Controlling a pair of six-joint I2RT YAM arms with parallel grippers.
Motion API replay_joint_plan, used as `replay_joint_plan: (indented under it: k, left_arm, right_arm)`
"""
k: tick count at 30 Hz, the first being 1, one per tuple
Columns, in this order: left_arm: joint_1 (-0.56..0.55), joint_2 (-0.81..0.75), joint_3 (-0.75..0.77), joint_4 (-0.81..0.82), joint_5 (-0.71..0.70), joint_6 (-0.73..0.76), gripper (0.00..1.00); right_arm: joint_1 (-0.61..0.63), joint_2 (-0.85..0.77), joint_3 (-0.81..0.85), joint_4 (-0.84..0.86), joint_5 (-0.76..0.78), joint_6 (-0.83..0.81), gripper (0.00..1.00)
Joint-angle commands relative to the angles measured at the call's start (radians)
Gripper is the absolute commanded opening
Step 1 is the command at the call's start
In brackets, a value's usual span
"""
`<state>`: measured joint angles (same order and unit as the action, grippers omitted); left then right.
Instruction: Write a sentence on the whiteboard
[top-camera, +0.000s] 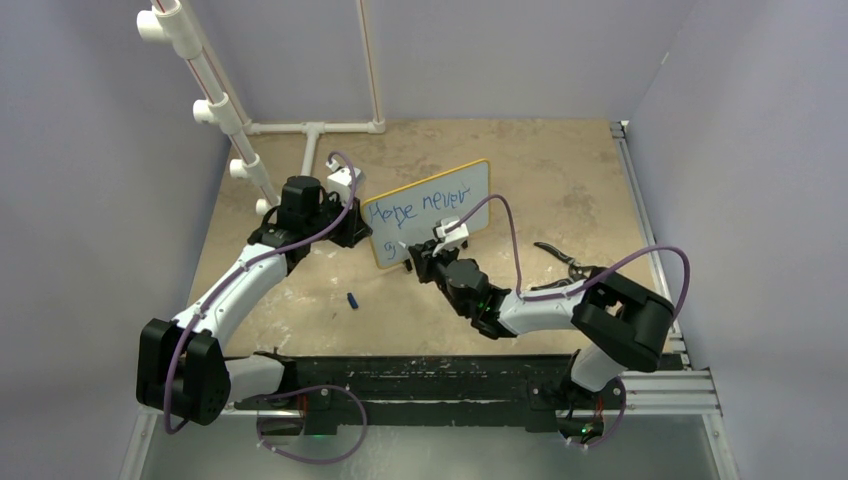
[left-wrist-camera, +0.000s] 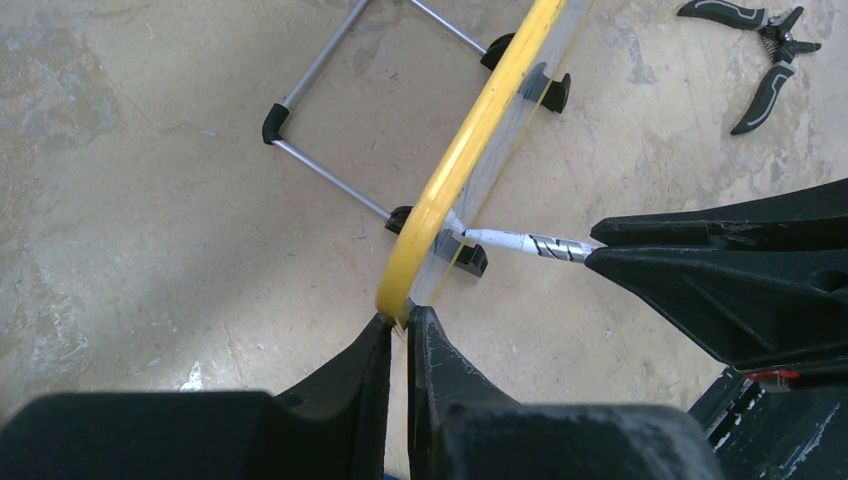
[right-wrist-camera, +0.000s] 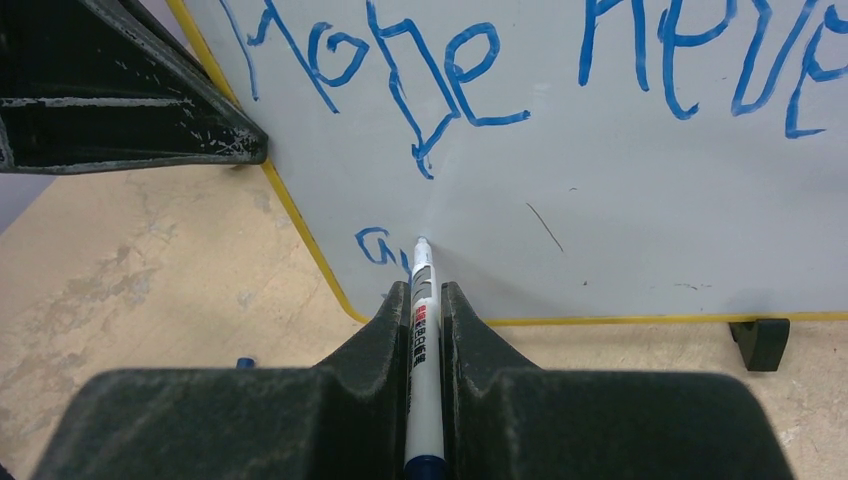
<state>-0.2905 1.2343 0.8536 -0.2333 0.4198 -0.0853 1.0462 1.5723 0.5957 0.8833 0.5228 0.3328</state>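
The whiteboard (top-camera: 455, 205) stands tilted at mid-table on small black feet (right-wrist-camera: 760, 340). The sentence (top-camera: 425, 198) reads "Hope never" in blue on the top line (right-wrist-camera: 400, 60), with an "a" and the start of the next letter (right-wrist-camera: 378, 246) on the second line. My left gripper (top-camera: 357, 226) is shut on the board's yellow left edge (left-wrist-camera: 470, 150), its jaws pinching the frame (left-wrist-camera: 400, 322). My right gripper (top-camera: 420, 256) is shut on a white marker (right-wrist-camera: 422, 320); the marker's tip touches the board's lower left. The marker (left-wrist-camera: 520, 242) also shows in the left wrist view.
Black pliers (top-camera: 560, 257) lie on the table to the right of the board (left-wrist-camera: 765, 50). A small blue marker cap (top-camera: 352, 299) lies in front of the board. A white PVC pipe frame (top-camera: 215, 100) stands at the back left. A wire stand (left-wrist-camera: 320, 100) is behind the board.
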Motion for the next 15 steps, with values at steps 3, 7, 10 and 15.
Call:
replay_joint_plan:
  k: [3, 7, 10, 15]
  left_arm:
    - [-0.009, 0.001, 0.006, 0.010, 0.013, 0.005, 0.00]
    - [-0.009, 0.001, 0.006, 0.009, 0.014, 0.005, 0.00]
    - [-0.009, 0.001, 0.006, 0.009, 0.014, 0.005, 0.00]
    - [-0.009, 0.000, 0.006, 0.009, 0.014, 0.005, 0.00]
  right_arm:
    - [0.000, 0.024, 0.034, 0.015, 0.049, 0.001, 0.00]
    - [0.000, 0.020, 0.017, 0.000, 0.047, 0.014, 0.00]
    - [0.001, 0.026, 0.010, -0.011, 0.039, 0.030, 0.00]
    - [0.002, 0.034, 0.005, -0.029, 0.039, 0.043, 0.00]
